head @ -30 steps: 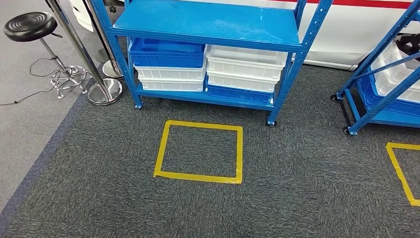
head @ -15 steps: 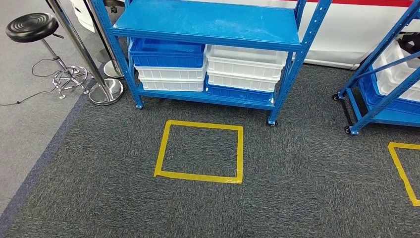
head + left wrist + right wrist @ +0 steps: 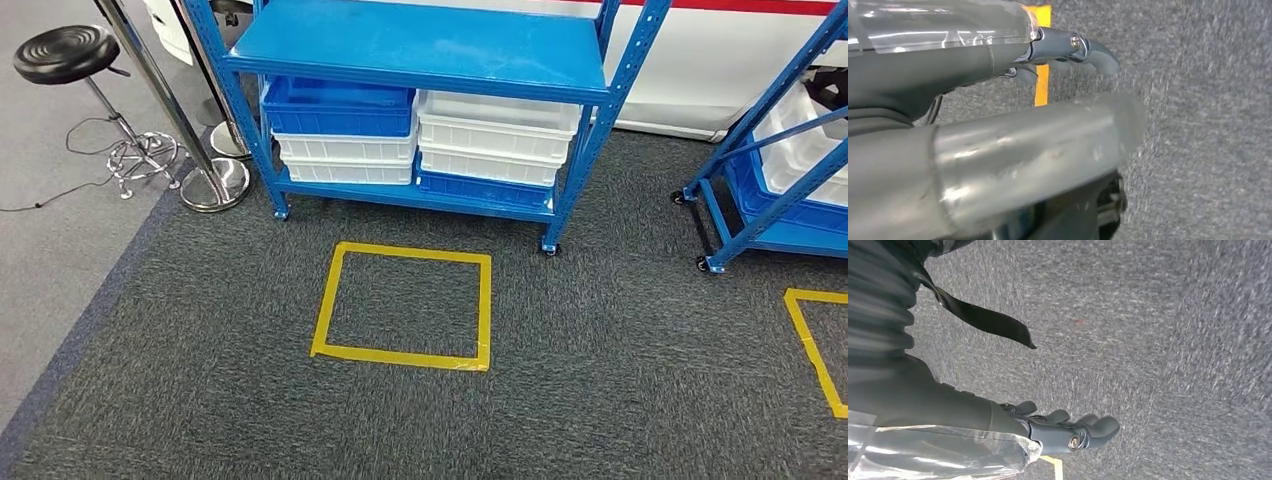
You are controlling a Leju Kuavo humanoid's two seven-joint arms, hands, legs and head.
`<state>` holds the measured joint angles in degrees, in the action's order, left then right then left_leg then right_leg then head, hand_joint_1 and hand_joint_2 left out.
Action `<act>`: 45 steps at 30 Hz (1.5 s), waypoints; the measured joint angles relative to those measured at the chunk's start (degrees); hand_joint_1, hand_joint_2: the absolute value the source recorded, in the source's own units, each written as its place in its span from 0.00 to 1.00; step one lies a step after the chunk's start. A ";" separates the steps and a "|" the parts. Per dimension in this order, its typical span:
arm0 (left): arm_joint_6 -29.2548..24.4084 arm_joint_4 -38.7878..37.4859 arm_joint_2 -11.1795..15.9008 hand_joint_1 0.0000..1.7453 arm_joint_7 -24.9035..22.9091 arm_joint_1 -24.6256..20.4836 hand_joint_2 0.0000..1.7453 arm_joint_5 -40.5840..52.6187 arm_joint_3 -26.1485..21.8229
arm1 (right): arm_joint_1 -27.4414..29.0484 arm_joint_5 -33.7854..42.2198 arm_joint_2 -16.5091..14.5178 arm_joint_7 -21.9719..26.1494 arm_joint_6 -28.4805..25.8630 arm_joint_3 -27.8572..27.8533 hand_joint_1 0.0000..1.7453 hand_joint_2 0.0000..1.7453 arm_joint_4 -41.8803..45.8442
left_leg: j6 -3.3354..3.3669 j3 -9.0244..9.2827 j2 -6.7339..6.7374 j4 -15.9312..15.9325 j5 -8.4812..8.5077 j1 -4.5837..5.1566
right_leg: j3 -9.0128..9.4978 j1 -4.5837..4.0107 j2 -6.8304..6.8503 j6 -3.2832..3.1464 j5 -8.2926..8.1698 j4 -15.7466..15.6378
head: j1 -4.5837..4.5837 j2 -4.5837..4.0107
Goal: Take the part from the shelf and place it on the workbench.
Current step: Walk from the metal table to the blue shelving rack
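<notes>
A blue metal shelf (image 3: 420, 45) stands ahead of me on dark carpet, its upper board bare. Under that board sit a blue bin (image 3: 338, 108) on stacked white bins (image 3: 345, 160), and beside them more white bins (image 3: 497, 135) on a blue one. What lies inside the bins is hidden from this angle. My left hand (image 3: 1068, 50) hangs over the carpet with its fingers loosely stretched and nothing in it. My right hand (image 3: 1068, 432) hangs the same way, fingers apart and holding nothing.
A yellow tape square (image 3: 404, 305) marks the carpet in front of the shelf, and another tape corner (image 3: 815, 345) lies at the right. A second blue shelf on castors (image 3: 770, 215) stands right. A black stool (image 3: 66, 52) and chrome post base (image 3: 214, 182) stand left.
The whole picture has slid very slightly, so the camera has moved a touch. Nothing on the shelf or floor has moved.
</notes>
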<state>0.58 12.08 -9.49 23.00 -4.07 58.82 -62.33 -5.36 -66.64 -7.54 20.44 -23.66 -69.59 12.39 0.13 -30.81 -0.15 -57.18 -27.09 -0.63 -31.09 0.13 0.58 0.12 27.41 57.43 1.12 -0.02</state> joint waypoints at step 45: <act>-1.66 4.90 3.29 0.00 -10.51 4.52 0.00 -27.48 25.33 | 6.76 31.26 2.75 -9.24 10.71 28.15 0.00 0.00 4.25 | 1.53 0.35 -0.04 0.11 -0.19 0.37 | 0.03 -0.21 -0.42 -0.31 0.28 0.37 | -0.01 0.00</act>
<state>-1.08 16.97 -6.20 12.49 0.44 31.34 -37.00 1.40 -35.37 -4.79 11.20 -12.95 -41.44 16.64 1.66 -30.46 -0.19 -57.07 -27.28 -0.26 -31.06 -0.08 0.16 -0.20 27.69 57.80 1.11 -0.02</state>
